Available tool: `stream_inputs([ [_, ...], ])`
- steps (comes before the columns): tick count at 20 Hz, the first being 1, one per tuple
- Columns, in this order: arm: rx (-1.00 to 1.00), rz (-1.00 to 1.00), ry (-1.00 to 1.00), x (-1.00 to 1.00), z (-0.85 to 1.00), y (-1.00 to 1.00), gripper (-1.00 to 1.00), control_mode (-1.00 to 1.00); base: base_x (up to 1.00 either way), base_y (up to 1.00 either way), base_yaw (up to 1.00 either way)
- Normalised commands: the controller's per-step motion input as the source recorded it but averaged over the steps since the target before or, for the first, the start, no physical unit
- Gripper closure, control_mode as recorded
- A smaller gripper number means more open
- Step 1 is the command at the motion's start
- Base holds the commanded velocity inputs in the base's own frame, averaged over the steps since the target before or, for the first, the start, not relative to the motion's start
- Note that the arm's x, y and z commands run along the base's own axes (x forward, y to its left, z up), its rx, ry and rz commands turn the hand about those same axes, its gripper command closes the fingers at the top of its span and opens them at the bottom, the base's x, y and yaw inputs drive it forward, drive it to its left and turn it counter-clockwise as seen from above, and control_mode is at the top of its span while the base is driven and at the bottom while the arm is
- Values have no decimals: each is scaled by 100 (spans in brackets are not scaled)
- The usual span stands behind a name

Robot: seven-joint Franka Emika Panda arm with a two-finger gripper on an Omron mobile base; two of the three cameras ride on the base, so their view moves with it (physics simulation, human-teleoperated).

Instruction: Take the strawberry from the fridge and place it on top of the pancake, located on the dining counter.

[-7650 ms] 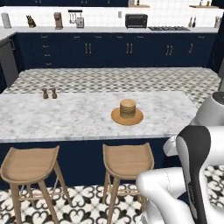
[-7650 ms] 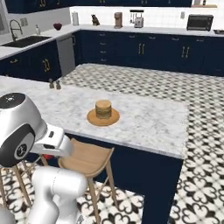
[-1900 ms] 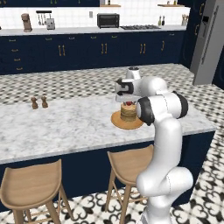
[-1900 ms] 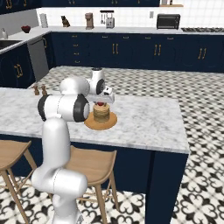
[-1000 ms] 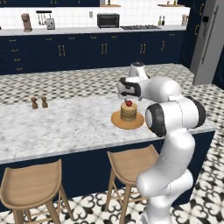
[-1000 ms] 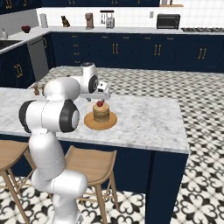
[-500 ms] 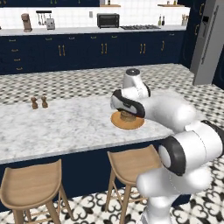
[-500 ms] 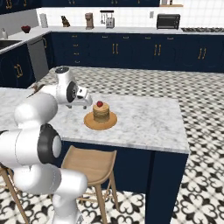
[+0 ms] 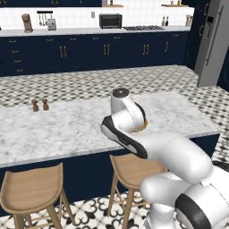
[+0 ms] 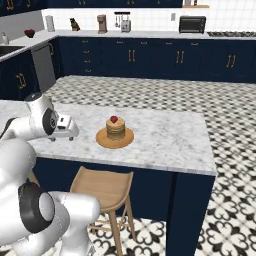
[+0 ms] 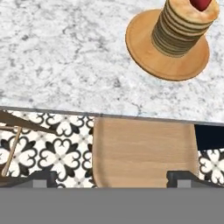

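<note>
Released and empty, my tool (image 10: 68, 134) hangs over the marble counter (image 10: 165, 142) edge, beside the tan pancake stack (image 10: 115, 128) topped by the red strawberry (image 10: 113, 119).

Left base view: the arm's white body covers nearly all of the pancake (image 9: 144, 125) and its plate, leaving only an orange-brown sliver at the arm's right edge; the fridge (image 9: 214, 42) is cut by the top and right edges. Hand view: the strawberry (image 11: 202, 4) is cropped by the top edge, only its lower red part showing. The two small brown items (image 9: 39, 105) on the bench (image 9: 58, 129) are too small to identify.
</note>
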Motion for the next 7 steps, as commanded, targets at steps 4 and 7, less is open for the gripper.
stream_inputs([
  [4, -3, 0, 40, -2, -49, 1, -100, -100, 0, 0, 0],
  [7, -2, 0, 30, 9, -29, 0, -100, -100, 0, 0, 0],
])
